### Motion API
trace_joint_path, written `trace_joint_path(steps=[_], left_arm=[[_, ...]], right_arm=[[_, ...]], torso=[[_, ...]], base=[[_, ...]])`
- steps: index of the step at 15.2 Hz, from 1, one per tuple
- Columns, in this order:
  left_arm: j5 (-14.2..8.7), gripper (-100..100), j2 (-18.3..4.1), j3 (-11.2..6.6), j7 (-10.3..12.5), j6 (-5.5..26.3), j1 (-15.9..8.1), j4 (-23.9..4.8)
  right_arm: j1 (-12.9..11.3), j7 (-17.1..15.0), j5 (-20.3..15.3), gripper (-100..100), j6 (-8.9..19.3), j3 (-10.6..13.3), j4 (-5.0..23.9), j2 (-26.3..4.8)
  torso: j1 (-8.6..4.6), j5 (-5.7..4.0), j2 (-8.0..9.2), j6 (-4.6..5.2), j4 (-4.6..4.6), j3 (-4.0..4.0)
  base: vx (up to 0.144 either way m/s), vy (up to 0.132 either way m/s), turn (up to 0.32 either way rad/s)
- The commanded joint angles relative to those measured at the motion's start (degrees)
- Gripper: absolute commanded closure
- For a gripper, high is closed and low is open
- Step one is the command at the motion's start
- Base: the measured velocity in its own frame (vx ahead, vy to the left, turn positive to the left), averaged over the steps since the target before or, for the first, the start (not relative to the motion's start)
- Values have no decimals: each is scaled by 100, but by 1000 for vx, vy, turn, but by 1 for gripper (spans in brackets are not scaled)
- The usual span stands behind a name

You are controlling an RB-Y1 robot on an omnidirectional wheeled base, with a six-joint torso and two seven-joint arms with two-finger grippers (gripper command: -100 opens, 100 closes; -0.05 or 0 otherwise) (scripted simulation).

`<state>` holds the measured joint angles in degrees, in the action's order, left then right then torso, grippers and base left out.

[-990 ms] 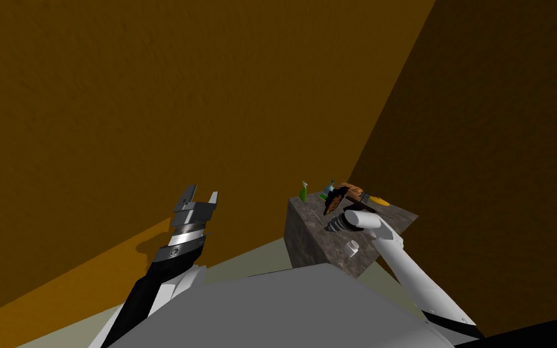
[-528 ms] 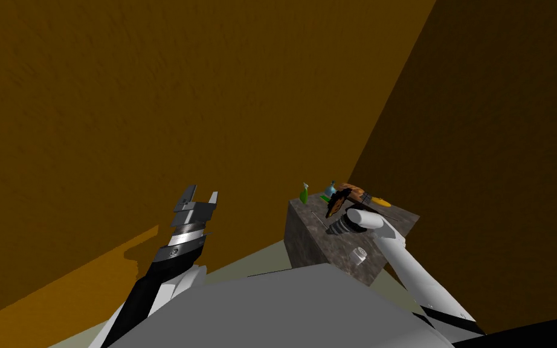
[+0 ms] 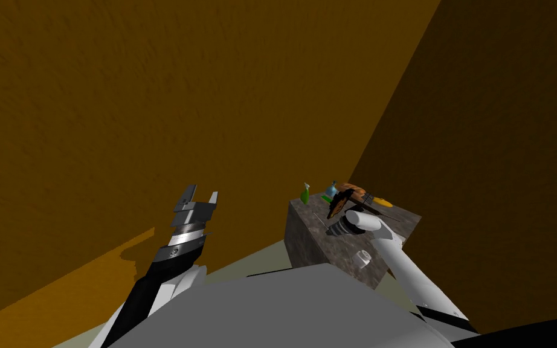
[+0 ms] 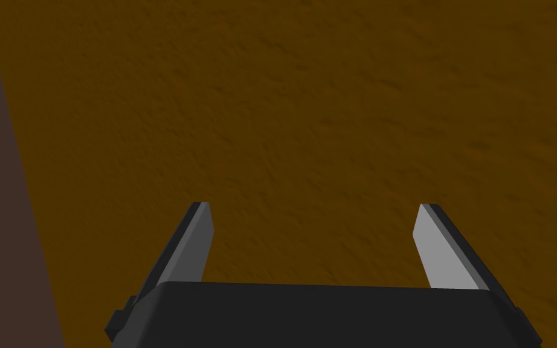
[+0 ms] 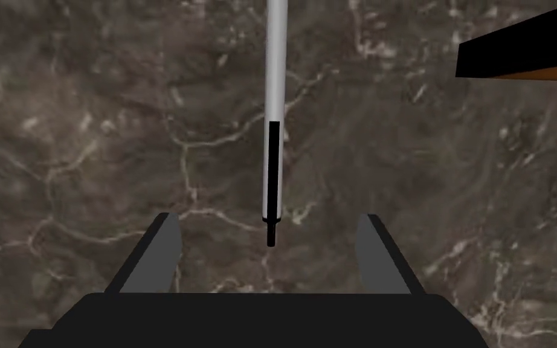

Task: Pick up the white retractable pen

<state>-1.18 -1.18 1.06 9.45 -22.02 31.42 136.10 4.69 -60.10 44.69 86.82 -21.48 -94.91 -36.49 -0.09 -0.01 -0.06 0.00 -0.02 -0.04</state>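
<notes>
Right tool (image 5: 268,217) is over the dark veined stone counter (image 5: 90,121), fingers spread wide and holding nothing. The slim white pen with the black clip and black tip (image 5: 276,90) lies flat on the stone. Its black tip points straight into the gap, level with my fingertips and touching neither one. There's bare stone on both sides of the pen, so there's room around each finger. A black-and-orange wedge-shaped thing (image 5: 525,57) sits well off beyond one finger, clear of the pen.

From the head view, a green spray bottle (image 3: 304,193) and a pale blue bottle (image 3: 331,190) stand along the counter's far edge. A small white cylinder (image 3: 363,258) sits near the front edge, beside my right forearm.

Left tool (image 4: 315,206) hangs out to the side, spread and empty, well away from the counter.
</notes>
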Motion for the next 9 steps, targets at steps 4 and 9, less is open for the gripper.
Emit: trace_joint_path(steps=[4,9], left_arm=[[0,0,0,0,0,0,0,0],[0,0,0,0,0,0,0,0]], right_arm=[[-5,0,1,100,1,-6,-7,-6],[79,-273,-38,-100,359,-182,-254,-213]], torso=[[-9,-12,-6,-4,-6,-6],[-21,-16,-14,-4,-9,-12]], base=[[0,0,0],[15,0,-33]])
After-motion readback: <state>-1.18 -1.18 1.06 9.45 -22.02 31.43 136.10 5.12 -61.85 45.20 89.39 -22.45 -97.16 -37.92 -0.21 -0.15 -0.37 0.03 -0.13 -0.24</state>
